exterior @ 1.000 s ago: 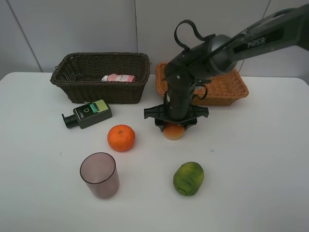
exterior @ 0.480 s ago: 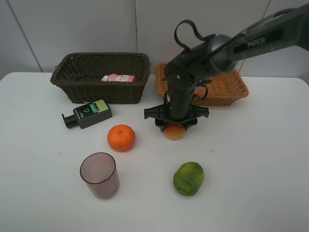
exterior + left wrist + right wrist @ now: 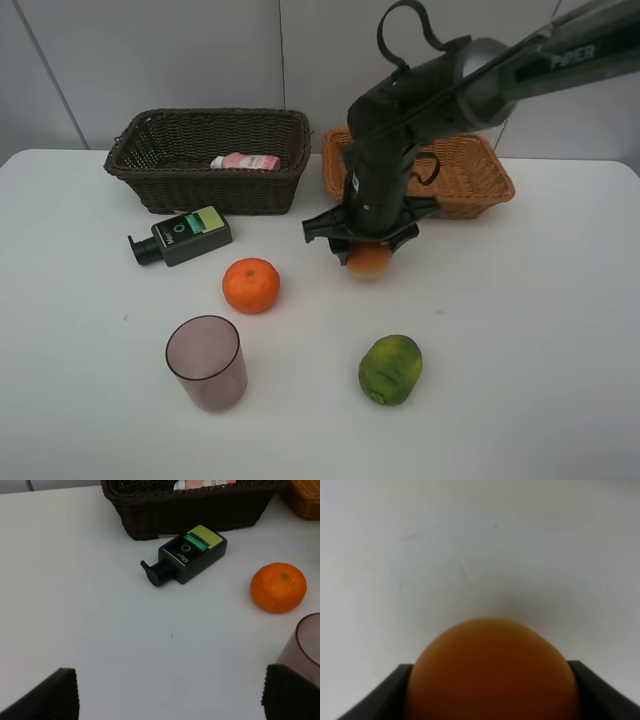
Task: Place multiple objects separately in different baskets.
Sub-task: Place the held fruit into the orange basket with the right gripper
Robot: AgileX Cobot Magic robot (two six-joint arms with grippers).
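Observation:
My right gripper (image 3: 366, 250) is shut on the red-yellow round fruit (image 3: 368, 261) and holds it just above the table, in front of the light tan basket (image 3: 470, 185). The fruit sits in the lower middle of the right wrist view (image 3: 492, 672). The dark brown basket (image 3: 170, 165) holds the small pink bottle (image 3: 245, 161). The dark green pump bottle (image 3: 185, 236), the orange (image 3: 251, 285), the mauve cup (image 3: 206, 362) and the green mottled fruit (image 3: 390, 369) lie on the table. My left gripper (image 3: 170, 690) is open and empty, near the pump bottle (image 3: 185, 555), the orange (image 3: 278, 587) and the cup (image 3: 305, 640).
The white table (image 3: 530, 340) runs to a grey wall behind the baskets. The right arm (image 3: 450, 85) reaches in from the upper right over the tan basket.
My right gripper has lifted the red-yellow fruit slightly off the table and the arm has risen. Everything else has stayed in place.

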